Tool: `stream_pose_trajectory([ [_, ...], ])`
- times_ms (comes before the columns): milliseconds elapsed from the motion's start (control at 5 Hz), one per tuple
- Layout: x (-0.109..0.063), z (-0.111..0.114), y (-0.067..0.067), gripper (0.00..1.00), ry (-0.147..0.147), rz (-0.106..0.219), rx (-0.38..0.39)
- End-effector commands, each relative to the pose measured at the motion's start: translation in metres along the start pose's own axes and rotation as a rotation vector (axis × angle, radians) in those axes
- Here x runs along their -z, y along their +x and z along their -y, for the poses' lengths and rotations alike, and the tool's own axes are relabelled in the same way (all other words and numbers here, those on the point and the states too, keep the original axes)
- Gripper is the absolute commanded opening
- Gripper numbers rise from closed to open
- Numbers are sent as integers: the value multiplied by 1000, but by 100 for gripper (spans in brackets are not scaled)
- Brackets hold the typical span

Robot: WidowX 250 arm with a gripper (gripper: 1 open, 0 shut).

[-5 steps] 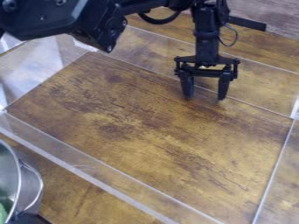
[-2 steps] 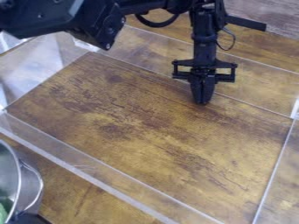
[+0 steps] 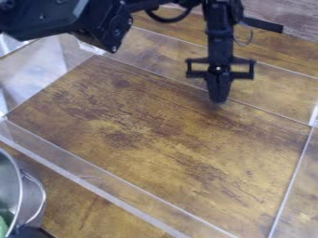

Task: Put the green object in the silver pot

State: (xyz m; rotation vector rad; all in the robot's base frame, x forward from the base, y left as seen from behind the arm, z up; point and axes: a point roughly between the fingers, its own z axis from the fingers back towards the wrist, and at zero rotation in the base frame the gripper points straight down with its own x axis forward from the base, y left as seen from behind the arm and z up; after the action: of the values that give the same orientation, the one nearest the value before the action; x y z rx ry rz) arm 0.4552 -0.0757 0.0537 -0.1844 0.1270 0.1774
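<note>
My gripper (image 3: 220,93) hangs over the far right part of the wooden board, pointing almost straight down. Its two black fingers are pressed together and shut, and I see nothing between them. The silver pot (image 3: 18,191) shows only as a curved shiny rim at the bottom left corner, outside the clear wall. A thin sliver of the green object (image 3: 4,222) shows at the left edge by the pot's rim. Whether it lies inside the pot I cannot tell. The gripper is far from both.
Low clear acrylic panels (image 3: 118,189) fence in the brown wooden board (image 3: 162,139) on all sides. The black arm (image 3: 74,20) reaches in from the top left, above the back panel.
The fingers stood wide apart a second ago and have closed together with nothing visibly caught. The gripper has stayed over the same spot.
</note>
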Motion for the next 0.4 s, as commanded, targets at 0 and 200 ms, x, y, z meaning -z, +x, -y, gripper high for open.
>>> stream_pose_trajectory([
  [0,-103,7,-5,0,-84,187,27],
  [200,-131,7,-13,0,-127,211,40],
])
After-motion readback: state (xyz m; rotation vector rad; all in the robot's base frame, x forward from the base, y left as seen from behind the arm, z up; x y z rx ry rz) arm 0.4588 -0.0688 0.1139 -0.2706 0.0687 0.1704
